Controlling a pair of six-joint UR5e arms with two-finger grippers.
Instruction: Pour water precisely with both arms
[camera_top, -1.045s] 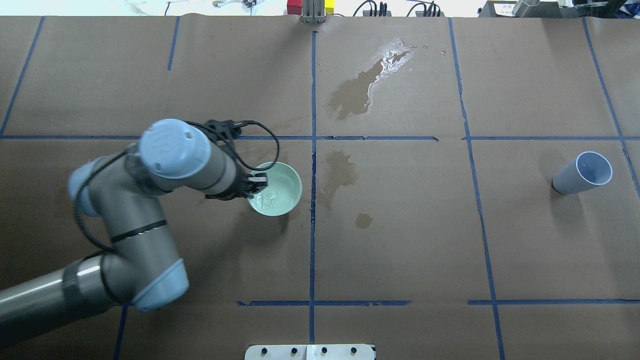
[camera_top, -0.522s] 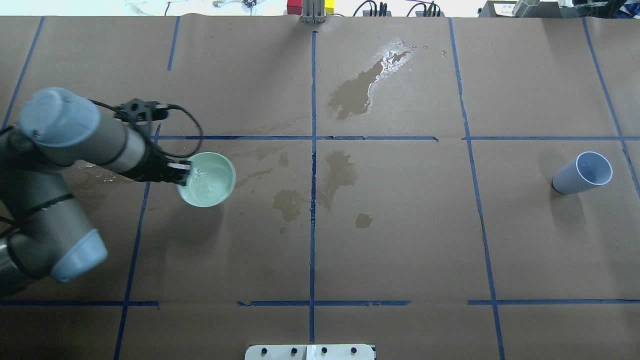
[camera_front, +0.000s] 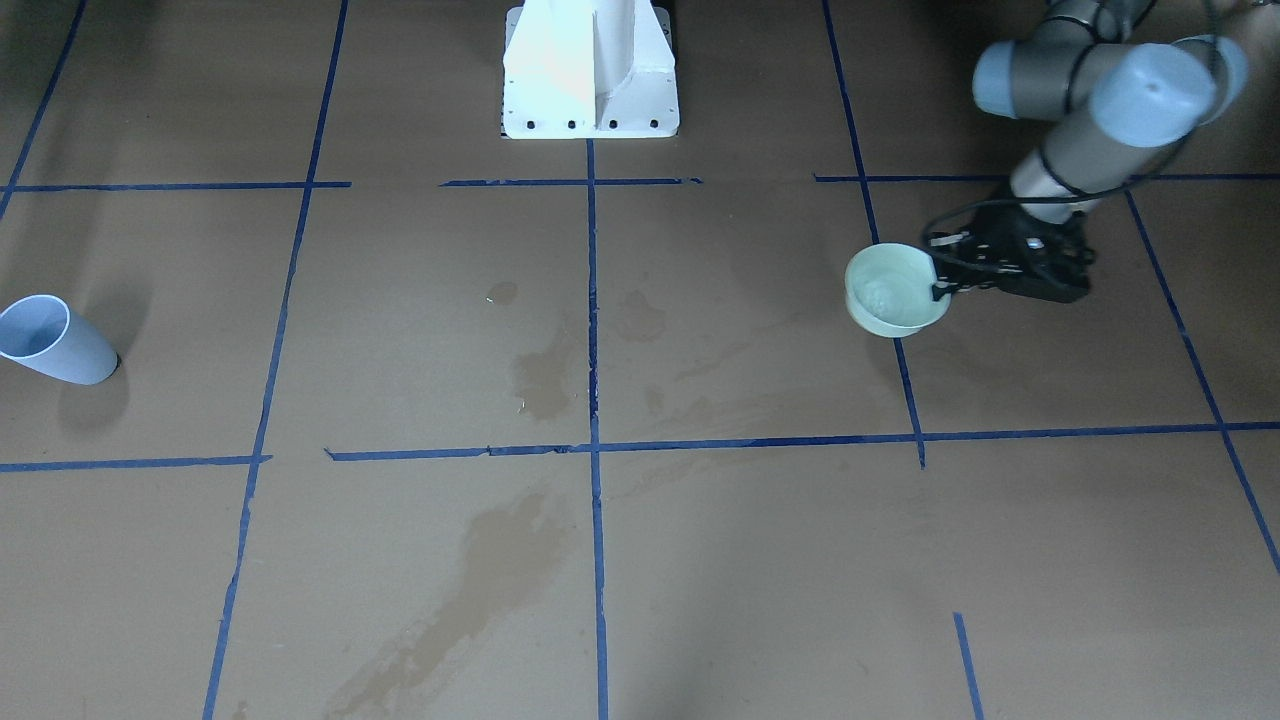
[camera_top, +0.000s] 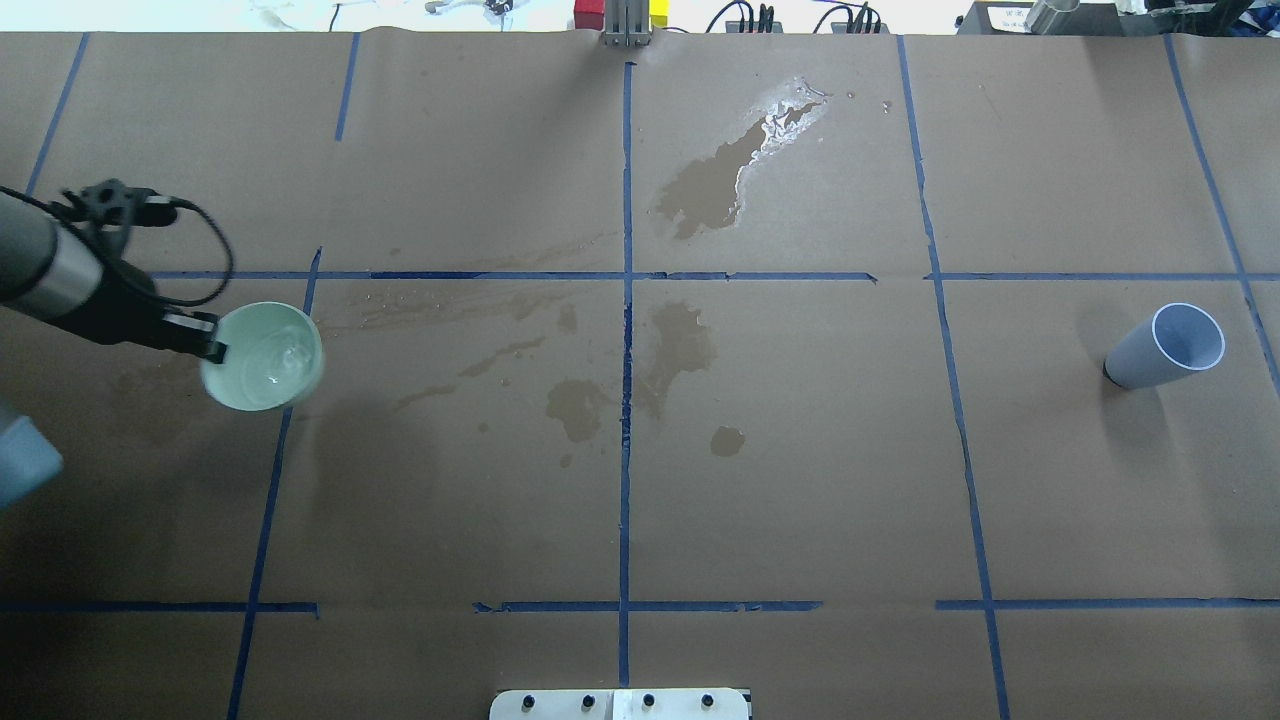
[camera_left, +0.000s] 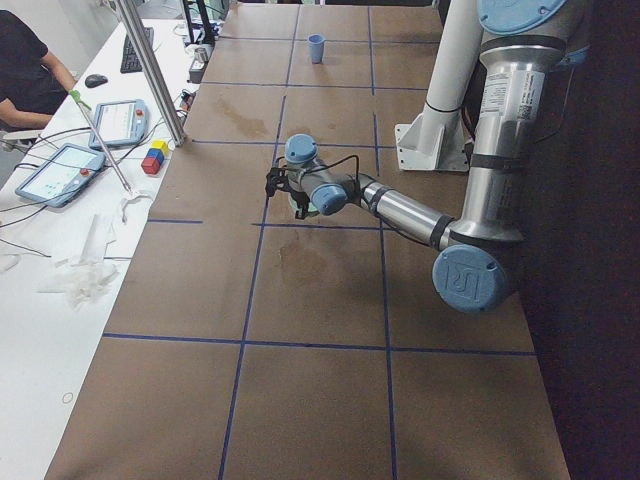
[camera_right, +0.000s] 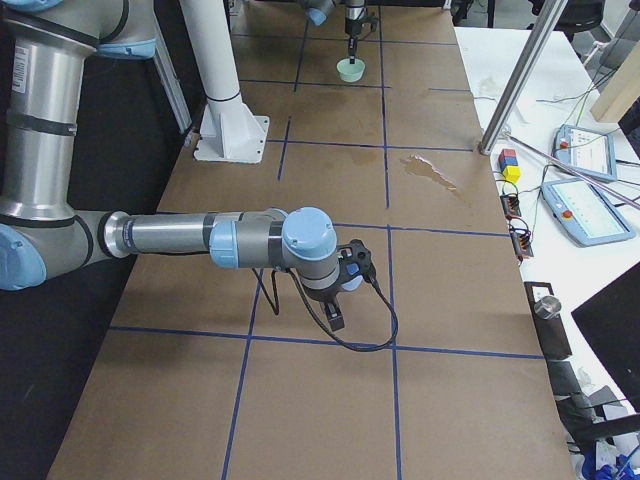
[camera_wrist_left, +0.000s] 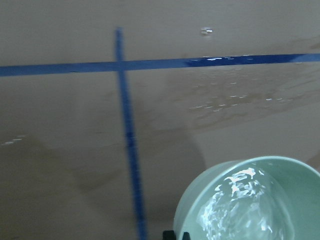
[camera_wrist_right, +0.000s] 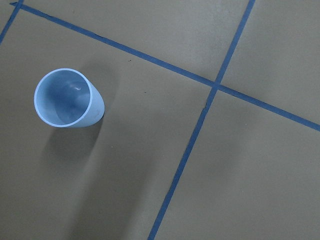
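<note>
Clear water (camera_wrist_left: 245, 205) lies in a pale green bowl (camera_wrist_left: 192, 212), visible only as white glints and ripples across the bowl's bottom. The left gripper (camera_top: 212, 346) is pinched onto the bowl's rim on the side nearest the arm, so the water lies just beyond its fingertips, toward the middle of the table. The bowl is held raised off the brown paper table (camera_top: 800, 480), over a blue tape line (camera_top: 275, 450) near the robot's left end. Half a second ago the bowl was nearer the centre line. It is now further to the robot's left, and a trail of thin wet streaks (camera_top: 440, 300) shows on the paper between there and the bowl. A pale blue cup (camera_top: 1165, 346) stands far to the right, unmoved. The right gripper (camera_right: 335, 312) hangs over the paper, wide open.
</note>
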